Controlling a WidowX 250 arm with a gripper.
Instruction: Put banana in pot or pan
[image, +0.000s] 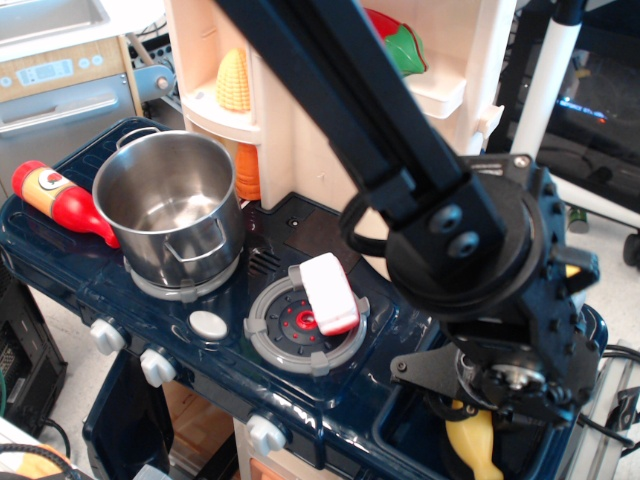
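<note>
The black robot wrist (480, 270) hides the upper end of the glossy yellow banana (472, 447); the gripper fingers under it cannot be seen.

1 view, high front, angled down

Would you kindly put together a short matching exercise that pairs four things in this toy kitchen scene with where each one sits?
Things:
1. pot
2. banana
3. corn cob
4. ketchup bottle

Places:
A. on the cream corner shelf
B. in the sink basin, under the end effector
C. on the left burner
D. lying at the left edge of the stovetop, beside the pot

Pairs: 1-C, 2-B, 3-A, 4-D
</note>
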